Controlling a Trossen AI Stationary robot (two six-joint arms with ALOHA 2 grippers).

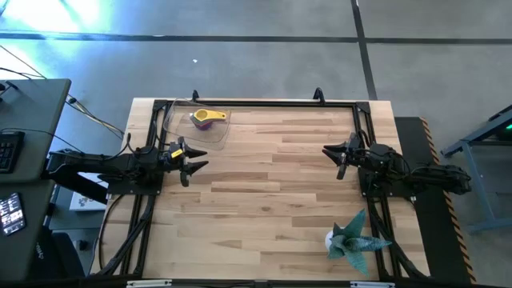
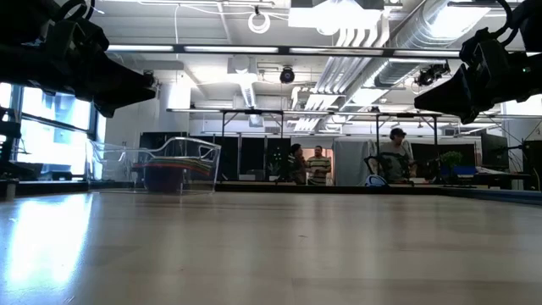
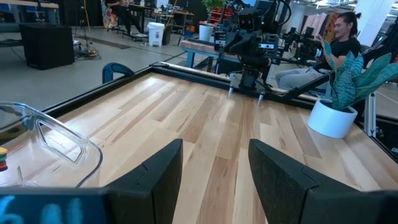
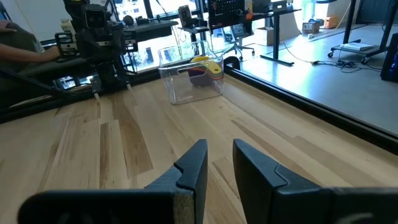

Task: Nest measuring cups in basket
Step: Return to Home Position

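The measuring cups sit stacked one inside another in the clear basket at the table's far left, a yellow cup on top; the stack shows through the basket's wall. In the low view the basket stands on the table with coloured cups inside. My left gripper hovers open at the left side, just near of the basket. My right gripper hovers open at the right side. In both wrist views the gap between the fingers, left and right, holds nothing.
A teal spiky plant figure in a white pot stands at the near right of the table, also seen as the potted plant. A black frame runs along the table's edges. People stand in the room behind.
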